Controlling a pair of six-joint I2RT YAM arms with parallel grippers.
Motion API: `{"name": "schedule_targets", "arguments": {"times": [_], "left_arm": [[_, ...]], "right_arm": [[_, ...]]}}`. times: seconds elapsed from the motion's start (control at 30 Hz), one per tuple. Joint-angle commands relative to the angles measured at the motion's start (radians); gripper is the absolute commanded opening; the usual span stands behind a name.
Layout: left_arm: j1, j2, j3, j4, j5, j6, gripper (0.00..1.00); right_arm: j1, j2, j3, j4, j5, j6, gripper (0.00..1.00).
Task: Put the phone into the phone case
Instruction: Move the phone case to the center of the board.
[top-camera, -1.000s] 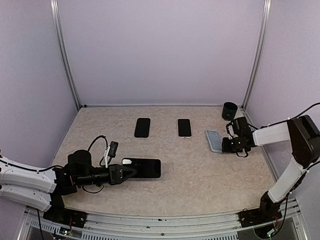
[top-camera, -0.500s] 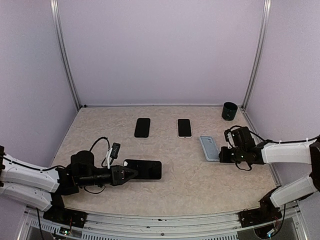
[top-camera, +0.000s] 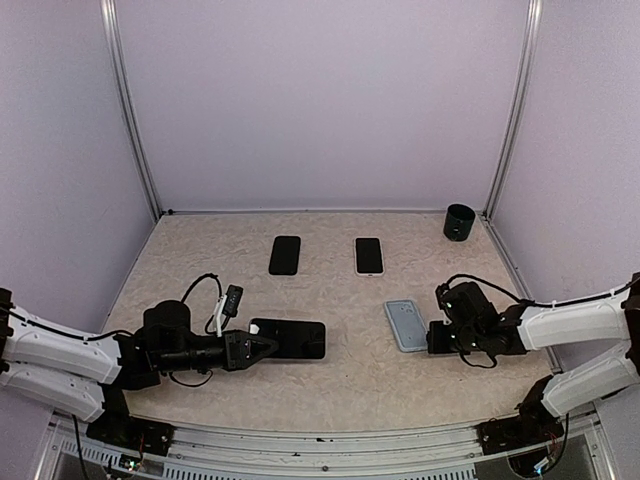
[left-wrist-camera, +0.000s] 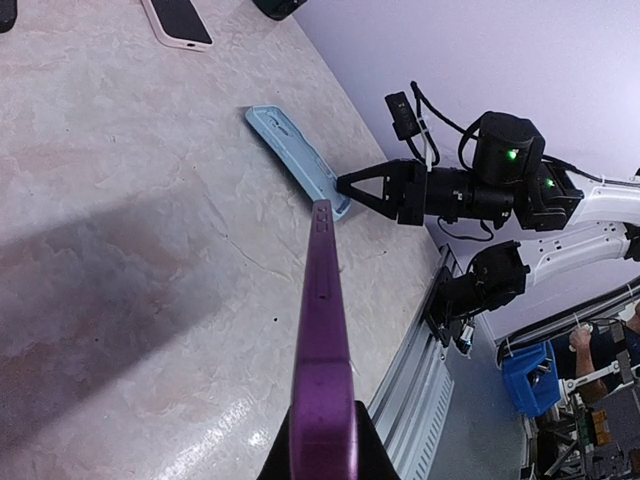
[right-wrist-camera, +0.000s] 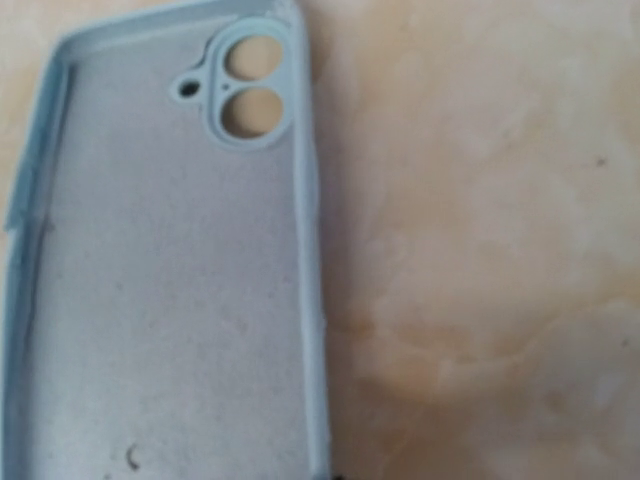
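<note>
phone (top-camera: 296, 339) fills left tool (top-camera: 262, 345), right tool (top-camera: 430, 338) is beside case (top-camera: 405, 323)

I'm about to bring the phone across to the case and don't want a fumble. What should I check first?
1. Phone gripped by left fingers: ok, clamped at its end.
2. Case gripped by right fingers: no, they are beside one edge.
3. Case open side up: ok, camera holes and inner face show.
4. Table between phone and case free: ok; two spare phones lie farther back.
5. Phone's camera end matches the case's holes: cannot tell.
6. Case lying flat: cannot tell.
</note>
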Motion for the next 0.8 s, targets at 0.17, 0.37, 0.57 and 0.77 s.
{"name": "schedule_targets", "arguments": {"times": [0.17,0.37,0.57,0.77], "left_arm": [[-0.004,0.001,0.036,0.089,0.003,0.006,0.0],[-0.005,-0.001,0.028,0.094,0.006,0.002,0.0],[-0.004,-0.011,0.022,0.094,-0.001,0.0,0.0],[-0.005,-0.018,0.011,0.099,-0.001,-0.006,0.0]], "right_arm": [[0.078,0.053,-0.023,0.029,0.045,0.067,0.09],[0.138,0.075,-0.019,0.061,0.023,0.086,0.23],[0.222,0.13,0.018,0.106,0.014,0.122,0.37],[0.291,0.224,0.101,0.133,0.031,0.134,0.42]]}}
